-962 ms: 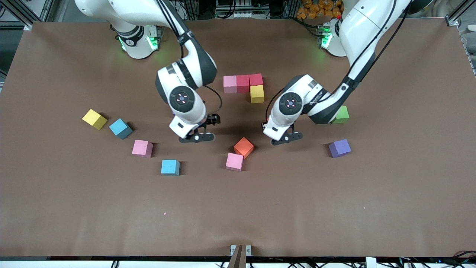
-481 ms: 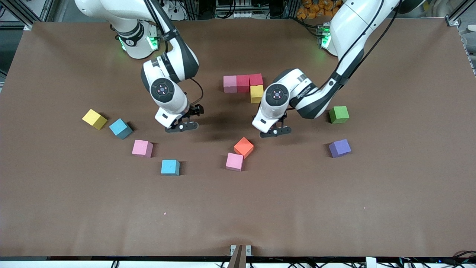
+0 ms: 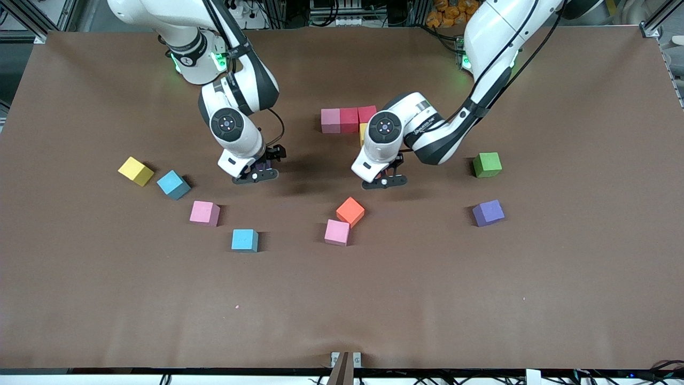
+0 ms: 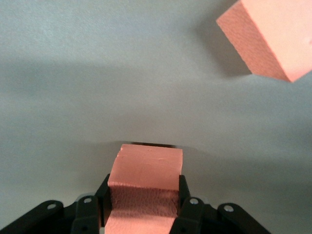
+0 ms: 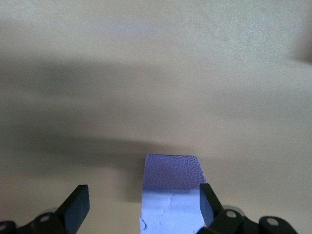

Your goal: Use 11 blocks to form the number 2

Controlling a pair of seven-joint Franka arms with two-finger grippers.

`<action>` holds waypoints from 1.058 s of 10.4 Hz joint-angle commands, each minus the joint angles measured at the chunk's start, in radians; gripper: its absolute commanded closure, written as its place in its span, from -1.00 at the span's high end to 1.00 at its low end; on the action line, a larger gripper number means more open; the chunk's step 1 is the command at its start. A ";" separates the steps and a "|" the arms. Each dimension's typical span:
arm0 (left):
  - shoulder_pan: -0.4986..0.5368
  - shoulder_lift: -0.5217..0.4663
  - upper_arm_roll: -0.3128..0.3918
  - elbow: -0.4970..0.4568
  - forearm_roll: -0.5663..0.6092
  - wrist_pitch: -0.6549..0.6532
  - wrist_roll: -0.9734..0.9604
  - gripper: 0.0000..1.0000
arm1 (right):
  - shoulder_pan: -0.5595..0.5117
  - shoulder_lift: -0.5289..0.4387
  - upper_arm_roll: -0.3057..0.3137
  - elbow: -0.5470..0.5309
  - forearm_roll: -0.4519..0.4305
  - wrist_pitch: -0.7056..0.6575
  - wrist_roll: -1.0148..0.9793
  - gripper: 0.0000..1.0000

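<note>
Left end effector (image 4: 141, 204) clamped on orange block (image 4: 145, 173), just above bench (image 3: 481, 299); right end effector (image 5: 141, 207) spread wide, purple block (image 5: 171, 187) between fingers, one finger touching

Front view: the brown worktop (image 3: 481, 299) is evenly and brightly lit from overhead, without glare; each cube casts a short, soft shadow, and broader diffuse shadows lie beneath both arms near the table's middle. Green indicator lamps tint the surface at the two bases. Focus is sharp across the frame, with slight bowing at the table's edges. Both wrist views render the surface washed-out and colour-shifted, grey-blue on the left and beige on the right, crossed by wide, blurred shadow bands; the right wrist view's upper part is softly smeared.
</note>
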 commanded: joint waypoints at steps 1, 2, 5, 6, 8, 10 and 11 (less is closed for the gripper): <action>-0.014 0.007 -0.003 0.007 0.008 -0.005 -0.006 -0.25 | -0.019 -0.050 0.006 -0.067 -0.017 0.039 -0.041 1.00; -0.031 0.008 -0.003 0.006 0.006 -0.005 -0.007 -0.25 | -0.042 -0.050 0.004 -0.071 -0.017 0.039 -0.073 1.00; -0.040 0.008 -0.017 0.000 0.005 -0.006 -0.006 -0.24 | -0.046 -0.040 0.004 -0.097 -0.017 0.085 -0.095 1.00; -0.042 0.010 -0.017 -0.002 0.005 -0.006 -0.004 -0.23 | -0.045 -0.039 0.004 -0.119 -0.017 0.117 -0.095 1.00; -0.046 0.010 -0.018 -0.010 0.005 -0.011 0.002 -0.23 | -0.042 -0.034 0.006 -0.143 -0.017 0.159 -0.095 1.00; -0.048 0.010 -0.020 -0.016 0.006 -0.016 0.002 -0.23 | -0.039 -0.036 0.006 -0.153 -0.017 0.160 -0.095 1.00; -0.049 0.010 -0.020 -0.016 0.005 -0.019 0.001 -0.23 | -0.037 -0.036 0.006 -0.154 -0.017 0.163 -0.095 1.00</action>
